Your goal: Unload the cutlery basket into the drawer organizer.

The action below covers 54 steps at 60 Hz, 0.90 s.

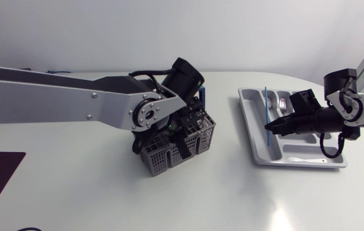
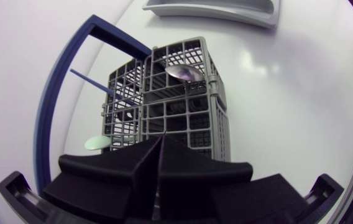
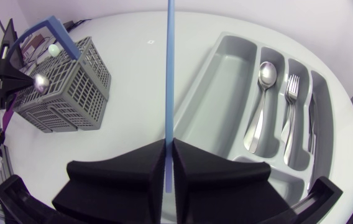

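My right fingers [image 3: 120, 174] are clamped on a thin blue stick [image 3: 170, 74] over the organizer [image 1: 257, 138] at the right of the frame. It looks light, stiff and smooth, so I judge it could swivel unless pinched near its middle. My left fingers [image 2: 102, 177] are pressed together, apparently empty, at the basket [image 1: 169, 151] mid-frame.
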Motion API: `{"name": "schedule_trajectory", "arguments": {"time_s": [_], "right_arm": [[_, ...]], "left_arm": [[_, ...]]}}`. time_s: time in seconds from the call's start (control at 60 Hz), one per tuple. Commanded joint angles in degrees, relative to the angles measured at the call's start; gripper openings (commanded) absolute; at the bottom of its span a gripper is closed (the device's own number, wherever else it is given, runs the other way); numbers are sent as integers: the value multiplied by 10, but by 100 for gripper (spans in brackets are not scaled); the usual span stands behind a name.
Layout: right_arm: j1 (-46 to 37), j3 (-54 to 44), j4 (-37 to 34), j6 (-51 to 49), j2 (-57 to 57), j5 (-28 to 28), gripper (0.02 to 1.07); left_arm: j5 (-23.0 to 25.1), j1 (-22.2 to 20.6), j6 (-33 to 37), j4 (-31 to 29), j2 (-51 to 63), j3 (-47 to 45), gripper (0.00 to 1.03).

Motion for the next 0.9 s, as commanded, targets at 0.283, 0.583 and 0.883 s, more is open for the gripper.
{"name": "schedule_trajectory", "arguments": {"time_s": [0.283,0.583,0.883], "right_arm": [[-10,64,-9,51,107,33,12],[-2,69,-8,67,102,67,70],[41,11,-4,65,-38,84,79]], "left_arm": [[42,-11,22,8,-77,16,19],[71,-9,27,21,-109,2,20],[188,33,-26,-68,-82,58,20]]}}
